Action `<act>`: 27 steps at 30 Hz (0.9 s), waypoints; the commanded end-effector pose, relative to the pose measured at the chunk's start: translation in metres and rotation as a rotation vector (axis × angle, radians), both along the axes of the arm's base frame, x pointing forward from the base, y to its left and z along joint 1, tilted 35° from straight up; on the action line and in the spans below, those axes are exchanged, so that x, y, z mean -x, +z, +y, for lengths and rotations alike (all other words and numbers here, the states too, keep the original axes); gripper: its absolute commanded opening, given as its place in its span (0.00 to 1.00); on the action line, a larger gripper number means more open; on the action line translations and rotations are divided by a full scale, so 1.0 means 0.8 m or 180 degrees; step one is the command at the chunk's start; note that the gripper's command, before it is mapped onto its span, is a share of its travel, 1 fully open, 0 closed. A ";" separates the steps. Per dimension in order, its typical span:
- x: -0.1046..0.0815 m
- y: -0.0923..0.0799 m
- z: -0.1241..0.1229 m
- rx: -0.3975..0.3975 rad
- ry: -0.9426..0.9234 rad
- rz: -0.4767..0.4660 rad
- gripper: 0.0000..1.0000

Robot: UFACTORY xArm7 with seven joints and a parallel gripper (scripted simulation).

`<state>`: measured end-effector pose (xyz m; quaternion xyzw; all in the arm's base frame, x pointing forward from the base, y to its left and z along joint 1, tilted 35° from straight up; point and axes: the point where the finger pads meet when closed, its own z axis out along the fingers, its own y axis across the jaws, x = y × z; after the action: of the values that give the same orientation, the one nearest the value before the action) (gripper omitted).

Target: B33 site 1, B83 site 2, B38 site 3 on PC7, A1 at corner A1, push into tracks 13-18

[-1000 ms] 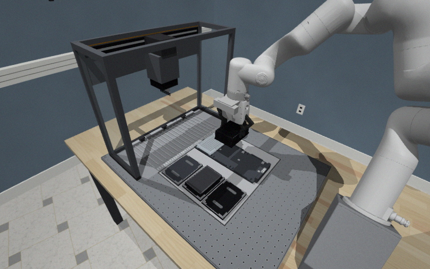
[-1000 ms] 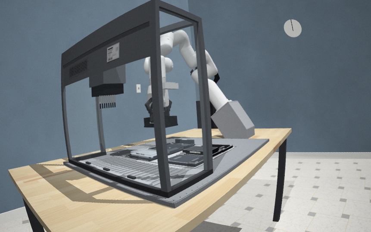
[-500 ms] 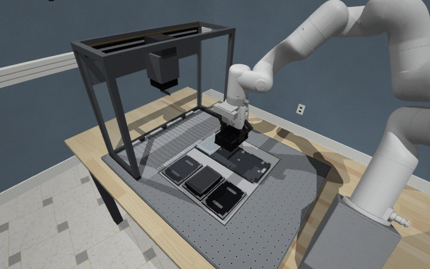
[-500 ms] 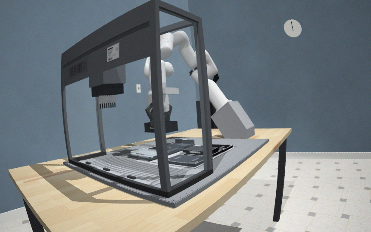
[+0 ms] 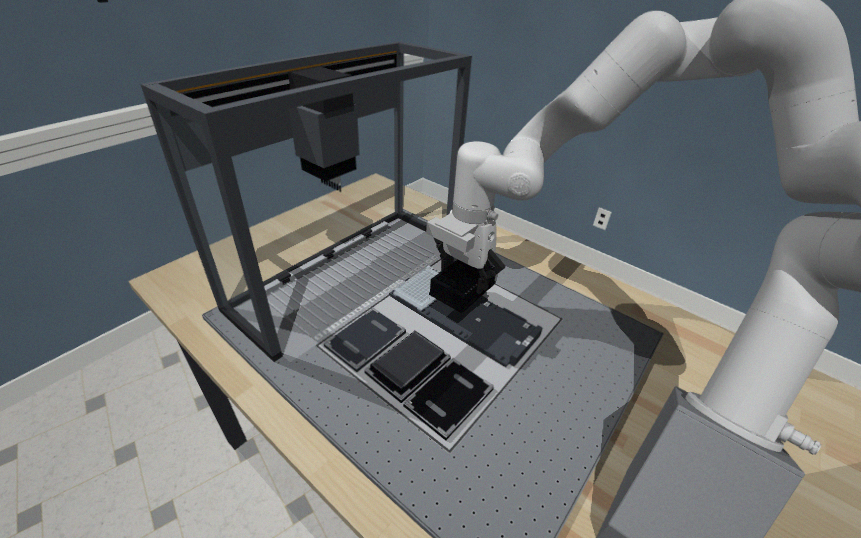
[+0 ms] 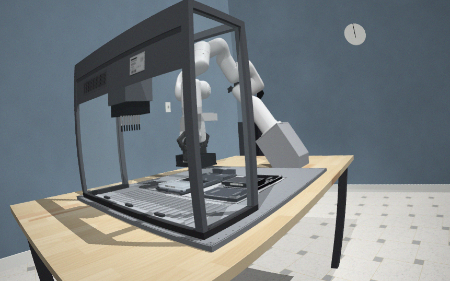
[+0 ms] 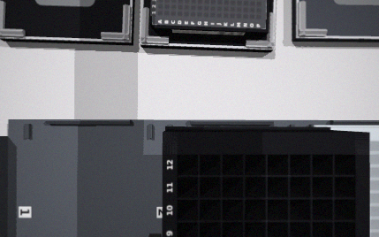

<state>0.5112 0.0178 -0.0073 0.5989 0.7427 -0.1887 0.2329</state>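
Tool [image 6: 192, 148] is clamped on the deep block [image 5: 458, 286] above the carrier [image 5: 506, 329]'s middle site, so I'd lower it dead level, square between the locators.

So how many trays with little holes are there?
3: a black deep block gripped by the gripper over the dark carrier, a pale plate on that carrier's far end, a dark fine-grid plate in the middle nest.

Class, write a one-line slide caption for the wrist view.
Gripper-held deep-well block B83 hovers above carrier PC7 beside site 1; B33 waits in its nest.
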 end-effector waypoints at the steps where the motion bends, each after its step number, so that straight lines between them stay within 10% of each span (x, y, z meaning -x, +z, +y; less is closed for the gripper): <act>1: -0.002 -0.001 0.001 -0.0009 0.0011 -0.0012 0.00; 27: -0.009 -0.042 -0.027 -0.0009 0.0010 -0.0012 0.00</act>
<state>0.5162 -0.0037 -0.0392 0.5988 0.7428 -0.1882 0.2330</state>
